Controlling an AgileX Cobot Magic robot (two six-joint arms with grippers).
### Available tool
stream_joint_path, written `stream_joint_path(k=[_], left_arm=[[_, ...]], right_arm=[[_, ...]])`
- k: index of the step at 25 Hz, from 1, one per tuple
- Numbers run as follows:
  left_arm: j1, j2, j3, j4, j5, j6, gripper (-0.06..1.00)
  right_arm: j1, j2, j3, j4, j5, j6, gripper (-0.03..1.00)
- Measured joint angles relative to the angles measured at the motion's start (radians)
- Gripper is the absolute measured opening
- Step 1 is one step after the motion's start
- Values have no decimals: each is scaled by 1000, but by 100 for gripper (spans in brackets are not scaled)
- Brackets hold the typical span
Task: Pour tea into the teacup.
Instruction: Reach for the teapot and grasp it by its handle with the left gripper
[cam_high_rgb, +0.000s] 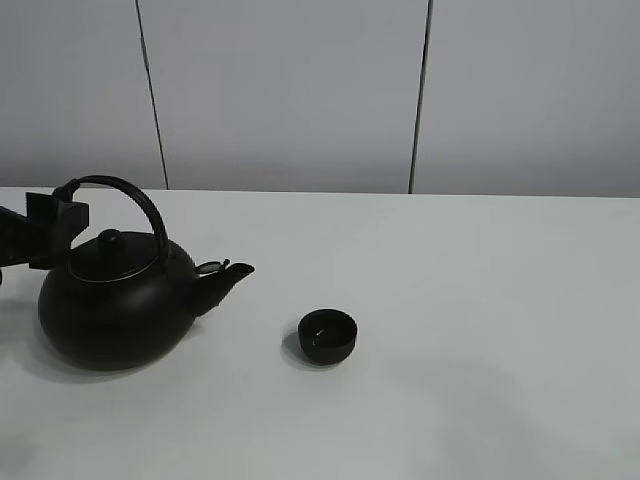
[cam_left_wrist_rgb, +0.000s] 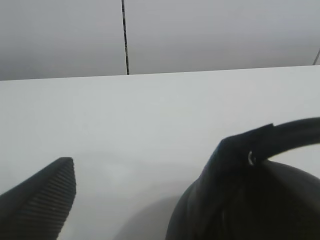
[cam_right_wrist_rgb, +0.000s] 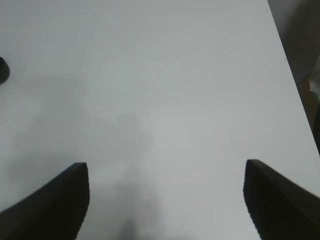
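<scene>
The small black teacup (cam_high_rgb: 327, 336) stands upright on the white surface (cam_high_rgb: 480, 300), a little ahead of the middle in the high view and well clear of every edge. It is near the kettle (cam_high_rgb: 115, 310) but not touching it; whether anything is in it cannot be told. The big round black kettle sits to its left on the same surface, with its lid (cam_high_rgb: 110, 255) on and its spout (cam_high_rgb: 225, 275) pointing toward the cup. The arched handle (cam_high_rgb: 135, 200) stands upright over the lid. The left end effector (cam_high_rgb: 68, 215) is at the far left end of that handle, close against it, and its jaws are spread wide and grasp nothing. In the left wrist view one ribbed finger (cam_left_wrist_rgb: 47, 197) stands apart from the kettle over bare surface, while the handle and the dark body fill the other side. The right end effector (cam_right_wrist_rgb: 167, 170) is also released: its two dark fingers (cam_right_wrist_rgb: 55, 200) are set well apart, with only bare white surface between them. It does not appear in the high view. Behind the surface is a pale panelled wall (cam_high_rgb: 290, 90) with dark vertical seams.
</scene>
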Motion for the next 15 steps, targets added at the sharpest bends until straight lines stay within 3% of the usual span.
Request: stream_joint_path(k=[8,15], left_arm=[[2,60,-67,39,52,-2,65],[2,70,-67,43,-28,-5,48]], right_arm=[[0,0,0,0,0,0,58],[0,0,0,0,0,0,58]])
